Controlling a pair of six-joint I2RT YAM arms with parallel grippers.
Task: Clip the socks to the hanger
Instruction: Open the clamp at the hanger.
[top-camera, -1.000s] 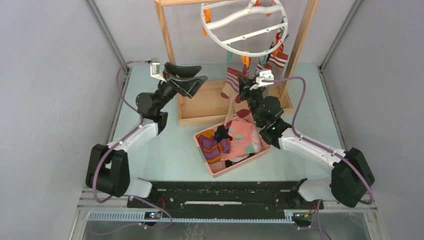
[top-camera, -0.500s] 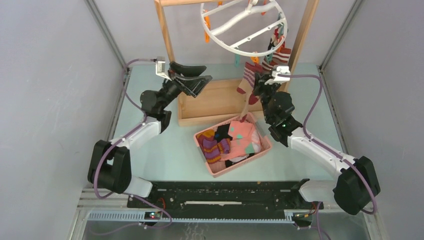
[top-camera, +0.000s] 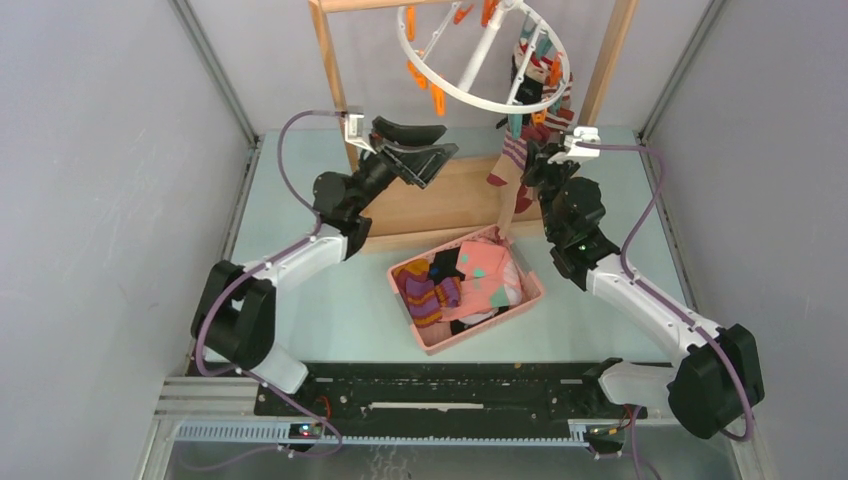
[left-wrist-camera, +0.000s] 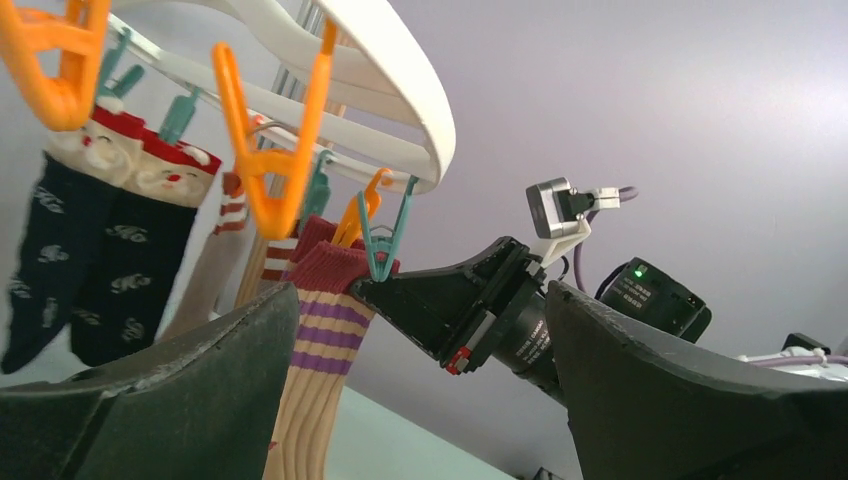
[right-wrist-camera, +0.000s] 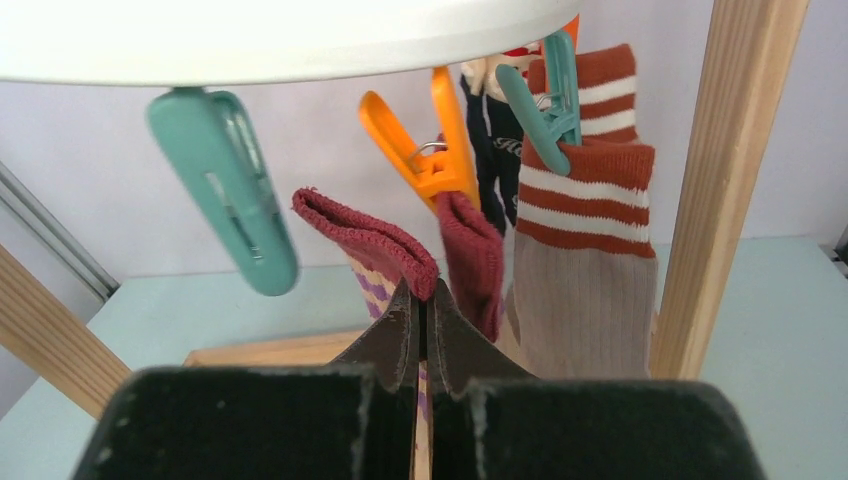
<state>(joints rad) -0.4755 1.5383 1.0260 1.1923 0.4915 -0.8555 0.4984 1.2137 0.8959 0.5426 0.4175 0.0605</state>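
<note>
The white ring hanger (top-camera: 470, 95) hangs tilted from the wooden rack, with orange and teal clips under its rim (left-wrist-camera: 385, 85) (right-wrist-camera: 280, 40). My right gripper (top-camera: 532, 165) (right-wrist-camera: 422, 295) is shut on the maroon cuff of a tan sock with purple stripes (top-camera: 507, 165) (left-wrist-camera: 320, 340) (right-wrist-camera: 375, 240), held just under the rim. A free teal clip (right-wrist-camera: 235, 190) hangs left of the cuff. Beside it an orange clip (right-wrist-camera: 430, 150) pinches more maroon fabric. My left gripper (top-camera: 435, 150) (left-wrist-camera: 420, 310) is open and empty, left of the sock. Navy socks (left-wrist-camera: 80, 270) and a rust-striped sock (right-wrist-camera: 580, 250) hang clipped.
A pink basket (top-camera: 530, 300) with several loose socks (top-camera: 470, 280) sits on the table in front of the rack's wooden base (top-camera: 420, 205). The rack's right post (right-wrist-camera: 735, 180) stands close to the right of my right gripper, its left post (top-camera: 330, 60) behind my left arm.
My right gripper carried the striped sock right and toward the back, and the ring tilted and turned with it. My left arm reached right toward the hanger, its jaws staying open.
</note>
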